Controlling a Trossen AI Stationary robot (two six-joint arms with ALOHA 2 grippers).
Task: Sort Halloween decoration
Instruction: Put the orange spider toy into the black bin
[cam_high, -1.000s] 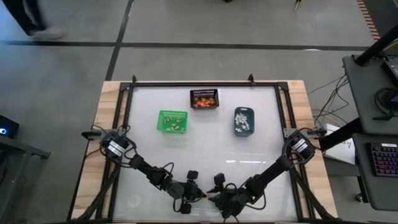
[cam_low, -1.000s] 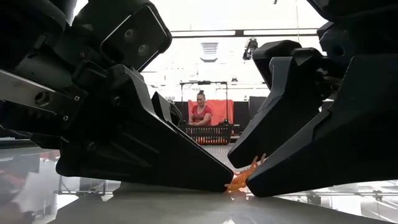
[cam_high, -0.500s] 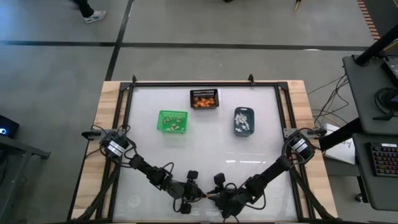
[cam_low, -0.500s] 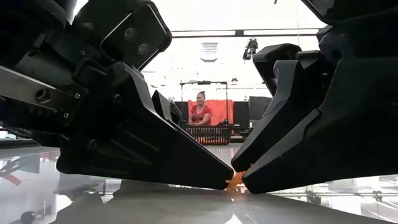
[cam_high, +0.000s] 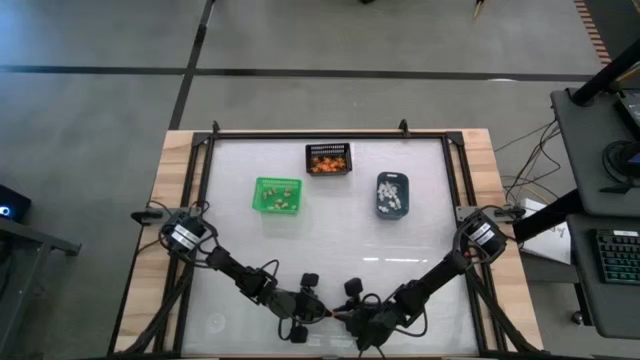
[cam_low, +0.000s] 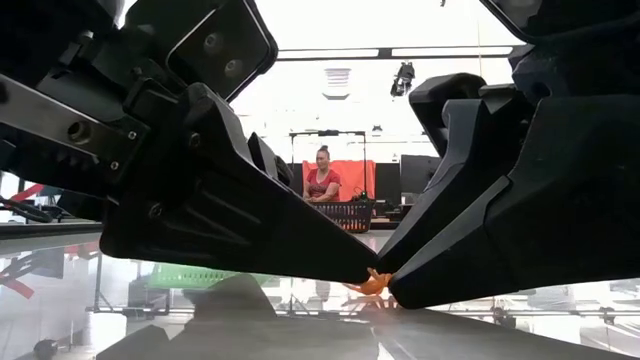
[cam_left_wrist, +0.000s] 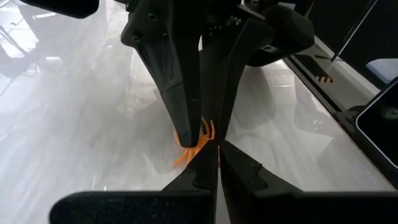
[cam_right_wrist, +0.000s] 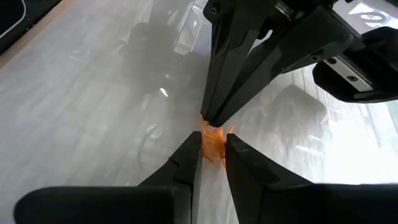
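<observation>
Sorting looks mostly done: green bin (cam_high: 277, 195) left of centre in the overhead frame holds tan bits, black mesh bin (cam_high: 329, 159) at upper centre holds orange ones, blue-grey bin (cam_high: 392, 195) right of centre holds white/grey ones. The rest of the glossy white table (cam_high: 420, 160) looks bare, though tiny pieces could be hidden from overhead. One piece is left in play: an orange trinket (cam_low: 374, 284) at the bottom centre of the overhead frame, between the two gripper tips. Left gripper (cam_left_wrist: 210, 158) is clenched, fingers pressed flat together with its tip touching the trinket. Right gripper (cam_right_wrist: 213, 144) has its jaws narrowed around the trinket, pinching it from both sides; I'd call it grasped. In the table-level frame the trinket sits at or just above the surface, can't say which. The trinket looks like thin moulded plastic, spiky, with leg-like prongs, maybe a spider. Fingers are matte black, wedge-shaped and hard-edged. Table is reflective, mirroring both arms. Remaining, as I read it: carry this piece to the mesh bin with the other orange ones.
</observation>
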